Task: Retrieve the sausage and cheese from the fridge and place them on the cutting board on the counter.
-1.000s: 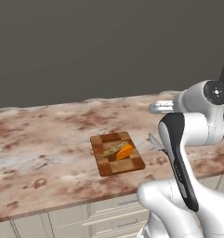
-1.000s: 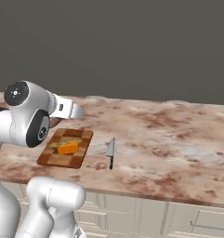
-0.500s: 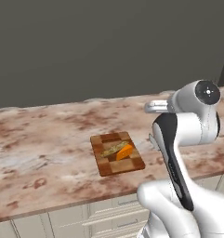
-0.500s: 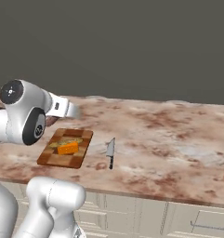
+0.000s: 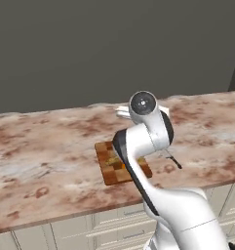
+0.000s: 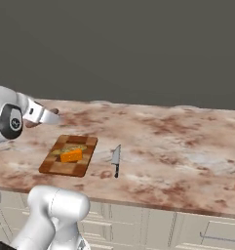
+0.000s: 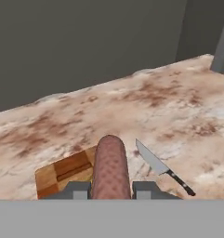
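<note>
In the hand view my gripper [image 7: 111,189] is shut on the sausage [image 7: 111,166], a reddish-brown rod that sticks out forward between the fingers. Below it lies the checkered cutting board [image 7: 62,173] on the mottled counter [image 7: 178,107]. In the right base view the hand [image 6: 50,117] hovers above the counter just behind the cutting board's [image 6: 65,168] far left corner. The orange cheese [image 6: 71,156] wedge rests on that board. In the left base view my arm covers much of the cutting board [image 5: 108,168].
A tan speckled lump [image 6: 72,148] lies on the board behind the cheese. A black-handled knife [image 6: 116,159] lies on the counter just right of the board. A tall dark grey panel [image 7: 222,42] rises at the counter's right end.
The arm has swung left along the counter with the sausage still gripped and now stands over the board. Board, cheese and knife have not moved.
</note>
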You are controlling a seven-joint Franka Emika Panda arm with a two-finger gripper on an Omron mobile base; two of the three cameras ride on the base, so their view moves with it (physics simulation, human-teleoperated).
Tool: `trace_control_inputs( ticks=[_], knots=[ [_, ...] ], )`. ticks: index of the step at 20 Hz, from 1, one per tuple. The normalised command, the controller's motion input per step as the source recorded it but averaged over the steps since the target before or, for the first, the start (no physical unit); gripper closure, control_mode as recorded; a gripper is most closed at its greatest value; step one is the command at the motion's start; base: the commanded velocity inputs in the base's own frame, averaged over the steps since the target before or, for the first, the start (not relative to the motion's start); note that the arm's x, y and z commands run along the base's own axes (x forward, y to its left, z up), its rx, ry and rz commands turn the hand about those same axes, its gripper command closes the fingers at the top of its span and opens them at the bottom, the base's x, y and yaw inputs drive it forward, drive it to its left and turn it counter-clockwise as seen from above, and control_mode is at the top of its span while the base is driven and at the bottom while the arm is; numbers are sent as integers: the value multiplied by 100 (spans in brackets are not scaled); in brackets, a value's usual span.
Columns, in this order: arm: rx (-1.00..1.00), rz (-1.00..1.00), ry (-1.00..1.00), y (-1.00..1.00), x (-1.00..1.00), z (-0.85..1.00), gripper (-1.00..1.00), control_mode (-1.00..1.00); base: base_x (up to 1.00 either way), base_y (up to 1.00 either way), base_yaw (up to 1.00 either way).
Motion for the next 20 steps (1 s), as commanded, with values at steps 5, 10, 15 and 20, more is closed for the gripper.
trace_control_inputs(
  ticks=[5, 10, 15, 20],
  knots=[
    [29, -21, 12, 5, 21, -40, 100, -100, 0, 0, 0],
    [28, -9, 8, 1, 16, -21, 100, -100, 0, 0, 0],
    [1, -13, 0, 20, 32, -44, 100, -100, 0, 0, 0],
    [3, -13, 0, 26, 48, -40, 100, -100, 0, 0, 0]
  ],
)
